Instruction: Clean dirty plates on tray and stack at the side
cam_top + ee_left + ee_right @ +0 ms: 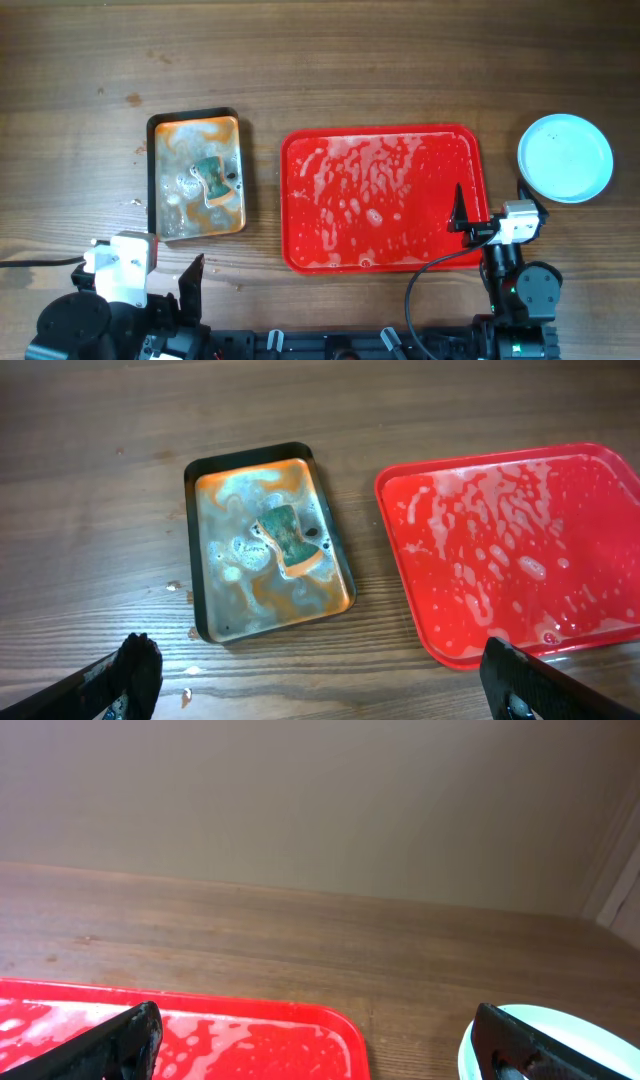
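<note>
Plates (565,158) lie toward the right edge of the table, just beyond the right rim of the tray (380,130) and apart from it. From above they show as one pale, clean disc, so the number stacked cannot be told. No plate lies on the tray, whose floor carries only soapy foam. On this evidence the task appears to be at or near completion.

Handling: the plates are judged stiff, light and breakable. A wet glaze is likely to be slippery. The shallow raised rim is the only practical place to grip, with one finger over it and one under.

Left gripper (318,655): fingers spread wide, nothing held. The arm is folded back at the near-left corner and its camera looks down at an angle on the metal tray (150,180) and the sponge (210,180).

Right gripper (318,1015): fingers spread wide, nothing held. The arm sits at the near-right corner between tray and plates. It points roughly level toward the far edge, with the tray corner low on its left and a plate rim low on its right.
</note>
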